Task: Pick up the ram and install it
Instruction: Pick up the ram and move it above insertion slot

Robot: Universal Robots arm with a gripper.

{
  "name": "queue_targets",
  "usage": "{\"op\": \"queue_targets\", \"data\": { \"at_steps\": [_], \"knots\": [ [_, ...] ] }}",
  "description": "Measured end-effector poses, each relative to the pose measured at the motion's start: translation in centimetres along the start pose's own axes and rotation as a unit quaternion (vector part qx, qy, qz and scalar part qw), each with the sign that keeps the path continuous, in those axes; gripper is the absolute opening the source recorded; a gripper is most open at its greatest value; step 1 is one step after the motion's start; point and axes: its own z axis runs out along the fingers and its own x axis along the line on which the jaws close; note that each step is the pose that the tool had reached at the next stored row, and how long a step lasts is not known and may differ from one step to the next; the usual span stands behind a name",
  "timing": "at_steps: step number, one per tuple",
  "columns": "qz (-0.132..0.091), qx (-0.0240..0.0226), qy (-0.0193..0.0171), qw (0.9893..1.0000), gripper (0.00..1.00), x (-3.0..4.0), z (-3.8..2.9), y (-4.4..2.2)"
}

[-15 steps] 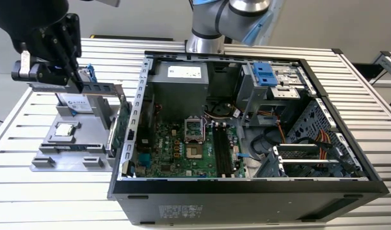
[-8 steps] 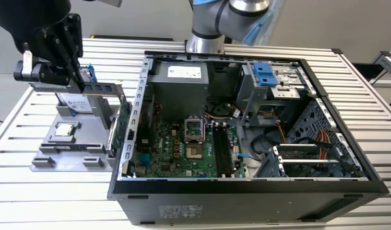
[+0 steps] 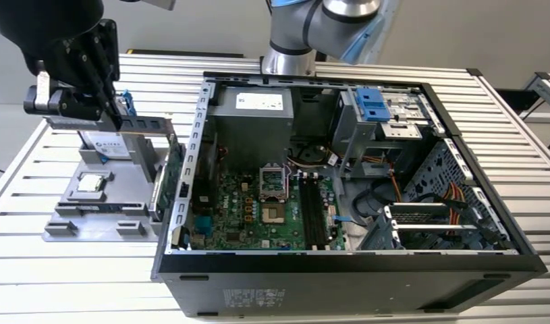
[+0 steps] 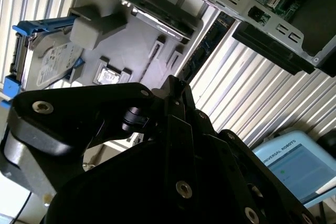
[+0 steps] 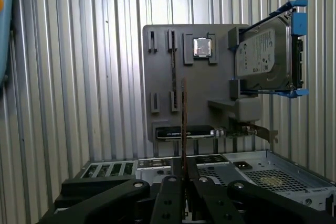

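Pincer (image 5: 184, 178) closed on the ram (image 5: 184, 124). In the first wrist view the ram shows edge-on as a thin stick clamped between the two black fingers (image 5: 170, 192), sticking out away from them. Its free end sits in front of the gray parts tray (image 5: 163, 77).

Exterior view: pincer (image 3: 111, 111) at upper left of frame, over the tray (image 3: 63, 226), just above the hard drive (image 3: 108, 145) with blue bracket. Can't make out the ram itself there.

Tray holds the square silver processor chip (image 5: 202, 46), the hard drive (image 5: 262, 59) standing on edge, and a dark expansion card (image 5: 184, 132) along the side nearest the computer case (image 5: 252, 169).

Tray lies on the slatted metal table (image 3: 40, 283), just beside the open case (image 3: 347, 266) on the exterior view's left. Green motherboard (image 3: 248, 216) exposed inside the case, centre of frame. Arm base (image 3: 288, 61) behind the case, top centre.
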Motion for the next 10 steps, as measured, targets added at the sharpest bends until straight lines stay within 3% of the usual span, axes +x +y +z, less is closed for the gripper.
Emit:
{"op": "queue_targets", "data": {
  "at_steps": [10],
  "knots": [
    [0.000, 0.0000, 0.0000, 1.0000, 0.00, -0.02, -0.01, -0.33]
  ]
}}
